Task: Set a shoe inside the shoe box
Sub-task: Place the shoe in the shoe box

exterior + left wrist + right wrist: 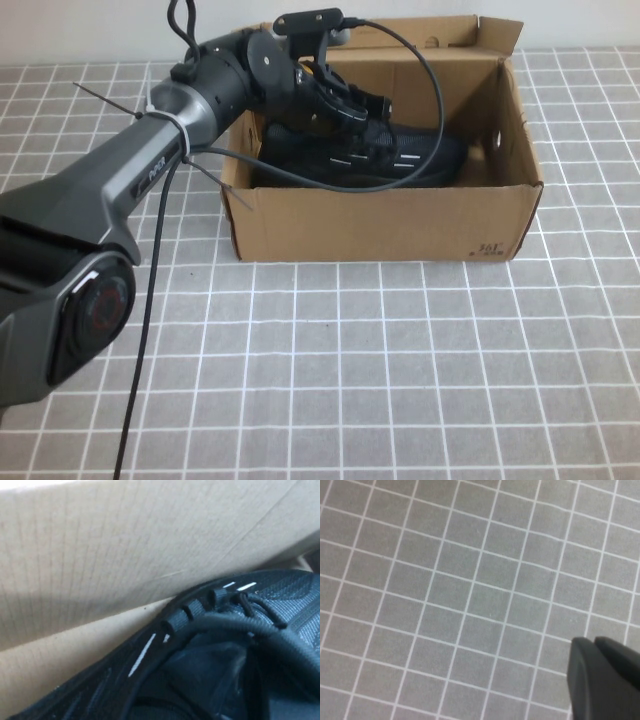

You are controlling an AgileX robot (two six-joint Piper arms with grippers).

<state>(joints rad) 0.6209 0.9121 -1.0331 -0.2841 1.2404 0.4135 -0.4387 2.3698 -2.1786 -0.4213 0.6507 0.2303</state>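
Note:
The black lace-up shoe (410, 155) with short white dashes lies inside the brown cardboard shoe box (380, 225), toe toward the right. My left gripper (352, 108) reaches over the box's left wall and sits down at the shoe's laced opening. In the left wrist view the shoe (200, 645) fills the lower part, close against the box's inner wall (125, 555). My right gripper (590, 642) is shut and empty above the grey tiled table; it does not show in the high view.
The box stands at the back of a grey tiled table (350, 360) with its flaps (495, 35) open upward. A black cable (150, 300) hangs from the left arm over the table's left side.

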